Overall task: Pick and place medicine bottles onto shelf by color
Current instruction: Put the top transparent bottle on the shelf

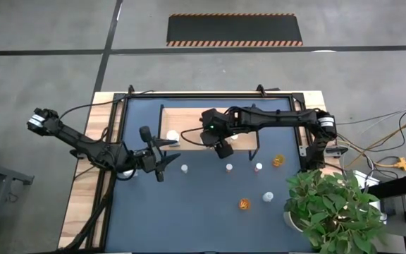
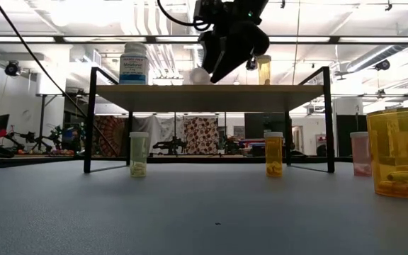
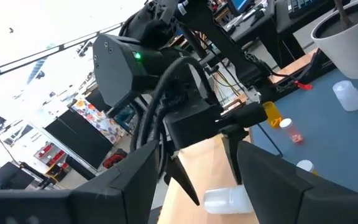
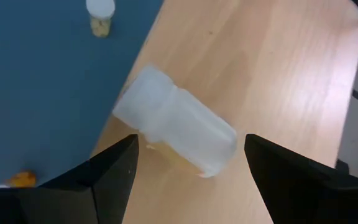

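While both arms work over the dark blue tabletop (image 1: 189, 212), each line below gives one part of the scene.

Shelf: a light-wood rectangular board in a thin black metal frame (image 1: 189, 116) stands toward the far side of the tabletop; in the low view it is raised on legs (image 2: 204, 88).

Right gripper: the right gripper (image 4: 188, 165) hangs just above the shelf board near its front edge, fingers spread wide, holding nothing.

Bottle under it: a translucent white plastic bottle (image 4: 176, 121) lies on its side on the wood, between the spread fingers but below them, close to the board's edge, not gripped.

Left gripper: the left gripper (image 1: 159, 154) hovers above the tabletop just in front of the shelf's left end; its fingers are parted and empty, its camera looking toward the right gripper.

On the shelf: a white labelled bottle (image 2: 134, 64) stands upright at the left end, and an amber bottle (image 2: 263, 69) stands farther right, behind the right gripper.

Remaining bottles: several small white and orange bottles stand scattered on the tabletop in front of the shelf, among them an orange bottle (image 1: 244, 204) and a white-capped bottle (image 1: 185, 168).

Plant: a green potted plant (image 1: 330, 208) sits at the near right corner.

Step in hand: judging by the pose, the right arm is dealing with the toppled white bottle on the shelf.

Next move: probably lowering the open fingers around the bottle's body, closing gently, and standing it upright with the white group; it could roll off the edge.
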Robot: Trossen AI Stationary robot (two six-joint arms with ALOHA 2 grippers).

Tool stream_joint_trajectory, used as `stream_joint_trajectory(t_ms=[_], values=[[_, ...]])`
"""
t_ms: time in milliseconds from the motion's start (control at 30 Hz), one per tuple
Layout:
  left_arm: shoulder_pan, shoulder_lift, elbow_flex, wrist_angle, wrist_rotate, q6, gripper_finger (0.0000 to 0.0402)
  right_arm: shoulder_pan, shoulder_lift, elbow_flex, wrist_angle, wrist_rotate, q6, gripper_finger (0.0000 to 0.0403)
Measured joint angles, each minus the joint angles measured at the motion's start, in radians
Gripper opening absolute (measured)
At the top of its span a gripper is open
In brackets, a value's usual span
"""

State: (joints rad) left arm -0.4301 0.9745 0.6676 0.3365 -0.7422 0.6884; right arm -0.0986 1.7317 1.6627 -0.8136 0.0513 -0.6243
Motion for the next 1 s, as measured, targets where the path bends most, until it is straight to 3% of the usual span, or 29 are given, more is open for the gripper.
stream_joint_trajectory(t_ms=[500, 1000], values=[[0.000, 0.000, -0.003, 0.022, 0.001, 0.001, 0.0201, 0.006, 0.014, 0.010, 0.008, -0.059, -0.019, 0.0282], [0.000, 0.002, -0.003, 0.026, 0.001, 0.008, 0.0201, -0.020, 0.014, 0.010, 0.011, -0.060, 0.024, 0.0188]])
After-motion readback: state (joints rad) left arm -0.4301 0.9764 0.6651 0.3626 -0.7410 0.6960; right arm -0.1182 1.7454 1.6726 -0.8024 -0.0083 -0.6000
